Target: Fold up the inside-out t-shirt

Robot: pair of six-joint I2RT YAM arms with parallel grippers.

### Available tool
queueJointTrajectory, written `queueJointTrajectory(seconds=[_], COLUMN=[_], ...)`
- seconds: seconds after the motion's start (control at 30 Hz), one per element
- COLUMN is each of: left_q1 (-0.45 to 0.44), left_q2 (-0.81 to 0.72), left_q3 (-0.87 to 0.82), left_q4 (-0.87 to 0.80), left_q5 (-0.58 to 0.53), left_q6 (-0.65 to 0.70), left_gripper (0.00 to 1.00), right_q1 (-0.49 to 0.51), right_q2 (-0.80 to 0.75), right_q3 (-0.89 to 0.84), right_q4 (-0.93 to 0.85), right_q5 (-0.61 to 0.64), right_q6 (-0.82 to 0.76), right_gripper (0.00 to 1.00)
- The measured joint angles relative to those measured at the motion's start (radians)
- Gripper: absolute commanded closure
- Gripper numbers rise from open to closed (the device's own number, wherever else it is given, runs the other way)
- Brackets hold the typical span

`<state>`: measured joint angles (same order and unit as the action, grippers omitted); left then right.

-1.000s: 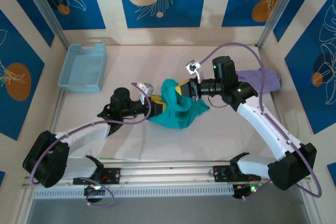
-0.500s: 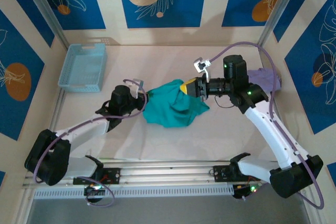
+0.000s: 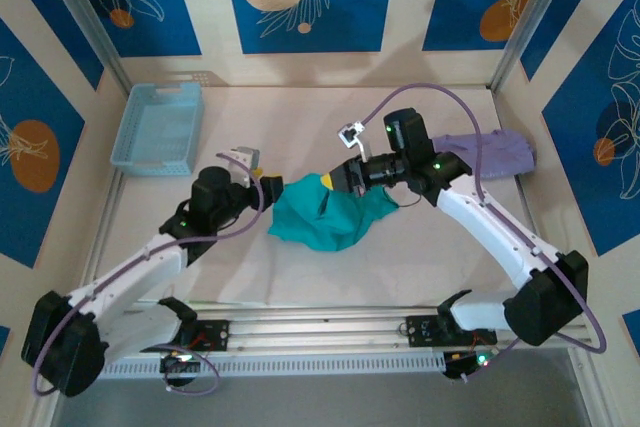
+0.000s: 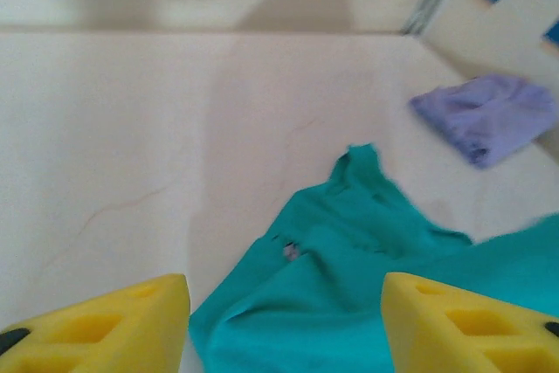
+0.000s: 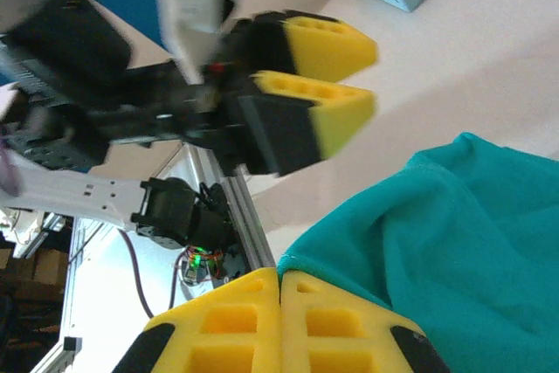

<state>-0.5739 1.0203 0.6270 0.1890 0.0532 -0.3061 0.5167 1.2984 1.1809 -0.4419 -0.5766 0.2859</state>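
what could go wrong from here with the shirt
The right tool pinches just the edge of the t-shirt, so the cloth may slip out. The left tool is open and close to it, so they might collide. The t-shirt is bunched and may drag, not spread.

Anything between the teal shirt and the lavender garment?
Bare table, seen in the left wrist view between t-shirt and lavender garment; in the top view the right arm crosses above it.

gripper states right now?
left gripper: open, holding nothing
right gripper: shut on the shirt
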Motion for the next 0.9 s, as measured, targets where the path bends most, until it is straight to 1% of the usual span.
queueJointTrajectory(seconds=[0.1, 0.23, 0.33, 0.37, 0.47, 0.5, 0.53, 0.57, 0.6, 0.63, 0.67, 0.8, 0.87, 0.9], left_q1=[-0.048, -0.119, -0.154, -0.158, -0.161, -0.162, -0.162, -0.161, -0.162, -0.161, -0.161, -0.161, -0.161, -0.161], left_q2=[-0.022, 0.045, 0.120, 0.141, 0.206, 0.224, 0.235, 0.241, 0.242, 0.242, 0.241, 0.238, 0.234, 0.231], left_q3=[0.000, 0.027, 0.060, 0.071, 0.100, 0.109, 0.116, 0.120, 0.122, 0.122, 0.122, 0.126, 0.134, 0.136], left_q4=[0.041, 0.060, 0.064, 0.066, 0.104, 0.117, 0.126, 0.128, 0.129, 0.129, 0.128, 0.104, 0.082, 0.076], left_q5=[0.063, 0.131, 0.167, 0.178, 0.211, 0.218, 0.224, 0.224, 0.224, 0.219, 0.212, 0.194, 0.184, 0.180], left_q6=[0.019, 0.073, 0.106, 0.110, 0.109, 0.106, 0.101, 0.098, 0.090, 0.077, 0.067, 0.021, -0.003, -0.011], left_gripper=[0.34, 0.35, 0.41, 0.47, 0.84, 0.93, 0.99, 1.00, 1.00, 1.00, 1.00, 1.00, 1.00, 1.00], right_q1=[0.001, 0.005, 0.005, 0.006, 0.006, 0.006, 0.002, -0.002, -0.007, -0.014, -0.021, -0.005, 0.035, 0.075], right_q2=[0.008, 0.010, 0.013, 0.015, 0.017, 0.017, 0.017, 0.017, 0.015, 0.013, 0.006, -0.079, -0.130, -0.167], right_q3=[0.000, 0.001, 0.001, 0.001, 0.001, 0.001, 0.001, 0.001, 0.001, 0.001, 0.000, -0.052, -0.097, -0.135], right_q4=[0.011, 0.027, 0.035, 0.037, 0.038, 0.038, 0.037, 0.035, 0.027, 0.019, 0.005, -0.026, -0.016, -0.008], right_q5=[0.005, 0.004, 0.004, 0.004, 0.004, 0.005, 0.011, 0.021, 0.051, 0.087, 0.149, 0.412, 0.500, 0.555], right_q6=[0.017, 0.037, 0.048, 0.050, 0.059, 0.060, 0.063, 0.063, 0.065, 0.063, 0.060, 0.042, 0.027, 0.018], right_gripper=[1.00, 1.00, 1.00, 1.00, 1.00, 0.99, 0.94, 0.84, 0.74, 0.67, 0.62, 0.51, 0.48, 0.46])
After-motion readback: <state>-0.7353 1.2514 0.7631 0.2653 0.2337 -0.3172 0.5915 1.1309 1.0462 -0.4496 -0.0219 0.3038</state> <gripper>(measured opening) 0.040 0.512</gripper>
